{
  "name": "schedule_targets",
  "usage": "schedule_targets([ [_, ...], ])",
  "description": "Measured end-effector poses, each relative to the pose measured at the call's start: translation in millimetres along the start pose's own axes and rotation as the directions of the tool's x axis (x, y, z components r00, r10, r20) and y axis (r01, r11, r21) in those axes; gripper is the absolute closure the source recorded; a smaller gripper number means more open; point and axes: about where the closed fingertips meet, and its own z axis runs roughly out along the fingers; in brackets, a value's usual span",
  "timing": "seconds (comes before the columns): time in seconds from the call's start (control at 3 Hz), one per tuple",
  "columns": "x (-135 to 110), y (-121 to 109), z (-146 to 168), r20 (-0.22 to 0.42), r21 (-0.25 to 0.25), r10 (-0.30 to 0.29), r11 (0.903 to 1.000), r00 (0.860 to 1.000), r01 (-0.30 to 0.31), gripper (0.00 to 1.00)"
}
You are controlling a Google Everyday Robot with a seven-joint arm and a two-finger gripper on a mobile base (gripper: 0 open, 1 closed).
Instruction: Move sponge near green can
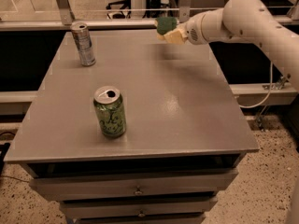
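The sponge [167, 26], dark green on top with pale yellow foam below, is held in the air over the table's far edge, right of centre. My gripper [176, 31] is shut on it at the end of the white arm [233, 17], which reaches in from the right. The green can [110, 112], with pale script and an open silver top, stands upright on the grey table [182, 106] at the front left. It is well apart from the sponge.
A taller, slim silver-grey can [83, 44] stands at the table's far left corner. Metal rails and frame posts [138, 3] run behind the table. Drawers [135, 188] sit under the tabletop.
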Motion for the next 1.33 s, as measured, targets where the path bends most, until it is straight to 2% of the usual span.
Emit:
schedule_targets([
  [0.33, -12.9, 20.4, -31.8, 0.039, -0.057, -0.063, 0.9962, 0.997, 0.066, 1.00],
  [0.67, -12.9, 20.5, -31.4, 0.039, -0.057, -0.063, 0.9963, 0.997, 0.065, 1.00],
  [1.0, 0.5, 47.4, -45.9, 0.032, -0.135, -0.108, 0.9845, 0.994, 0.112, 1.00],
  [1.33, 14.1, 71.4, -68.4, 0.046, -0.206, -0.162, 0.9641, 0.986, 0.168, 1.00],
])
